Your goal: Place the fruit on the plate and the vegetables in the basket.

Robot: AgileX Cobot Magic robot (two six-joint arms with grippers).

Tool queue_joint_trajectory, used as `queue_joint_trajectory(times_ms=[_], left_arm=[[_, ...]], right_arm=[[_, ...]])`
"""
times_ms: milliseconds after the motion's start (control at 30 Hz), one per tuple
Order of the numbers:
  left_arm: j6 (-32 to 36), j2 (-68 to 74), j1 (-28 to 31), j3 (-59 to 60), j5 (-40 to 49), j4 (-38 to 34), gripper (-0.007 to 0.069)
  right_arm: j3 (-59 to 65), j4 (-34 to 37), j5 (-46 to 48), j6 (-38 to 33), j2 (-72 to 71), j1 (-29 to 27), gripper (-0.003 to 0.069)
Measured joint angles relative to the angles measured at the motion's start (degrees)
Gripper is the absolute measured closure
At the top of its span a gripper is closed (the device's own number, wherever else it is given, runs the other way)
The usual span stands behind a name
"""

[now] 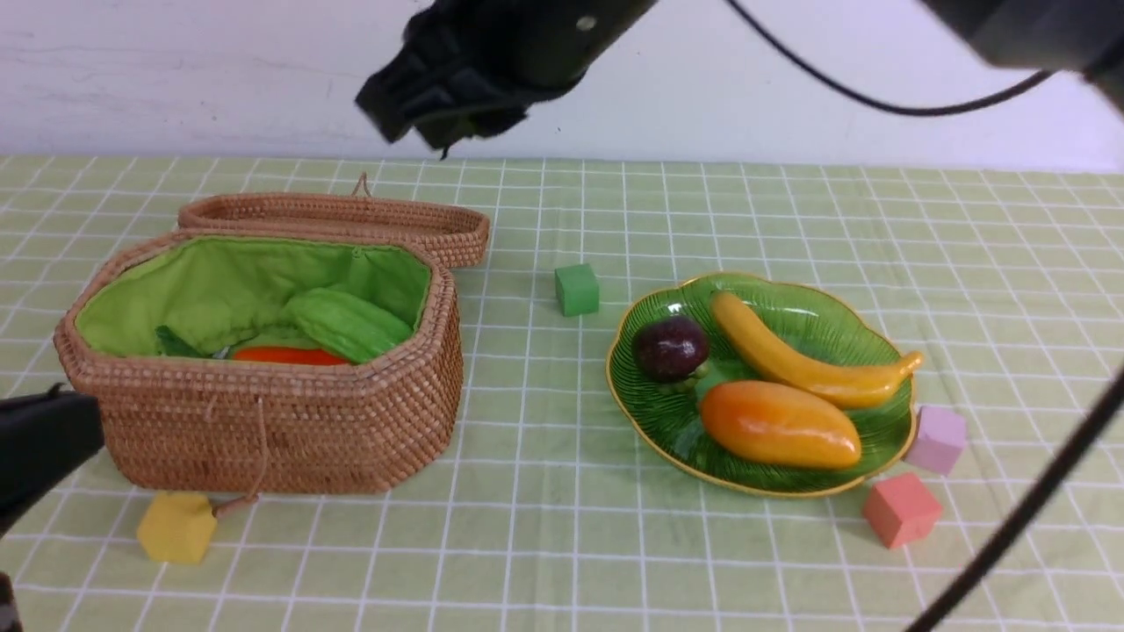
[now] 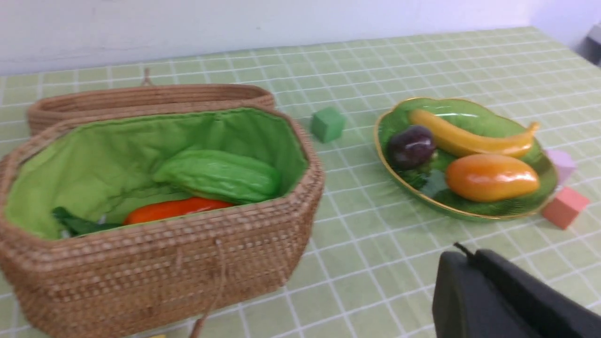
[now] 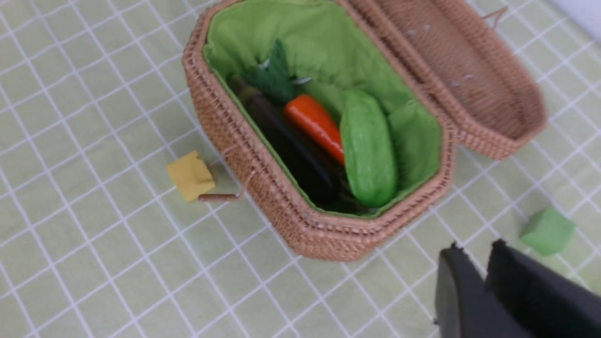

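Right gripper (image 1: 439,105) raised above the table beyond the basket (image 1: 263,421), fingers almost together, holding nothing. Left gripper (image 1: 44,448) low beside it; fingers shut. Inside: gourd (image 3: 368,150), carrot (image 3: 314,124), eggplant (image 3: 291,150). On plate (image 1: 667,421): banana (image 1: 808,360), mango (image 1: 777,426), mangosteen (image 1: 672,348).

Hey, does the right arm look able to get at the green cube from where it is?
Probably yes: the green cube sits alone on open cloth between basket and plate, nothing over it.
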Motion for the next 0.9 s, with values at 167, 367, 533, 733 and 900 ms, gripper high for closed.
queue_joint_trajectory(times_ms=[167, 367, 533, 733, 900], left_arm=[[0.52, -1.34, 0.00, 0.45, -1.19, -1.36, 0.0622], [0.52, -13.94, 0.00, 8.14, -3.32, -2.39, 0.0637], [0.52, -22.91, 0.00, 15.00, -7.77, -2.85, 0.0637], [0.52, -24.78, 0.00, 18.51, -10.53, -3.05, 0.0637], [0.52, -24.84, 0.00, 18.76, -9.82, -3.23, 0.0637]], right_arm=[[7.51, -2.74, 0.07, 4.73, -7.88, 0.00, 0.0676], [34.85, -3.13, -0.06, 10.88, -27.53, 0.00, 0.0668], [59.53, -3.05, 0.06, 20.56, -44.18, 0.00, 0.0665], [75.37, -3.15, -0.32, 25.96, -55.76, 0.00, 0.0660], [78.29, -3.43, -0.97, 26.02, -58.59, 0.00, 0.0658]])
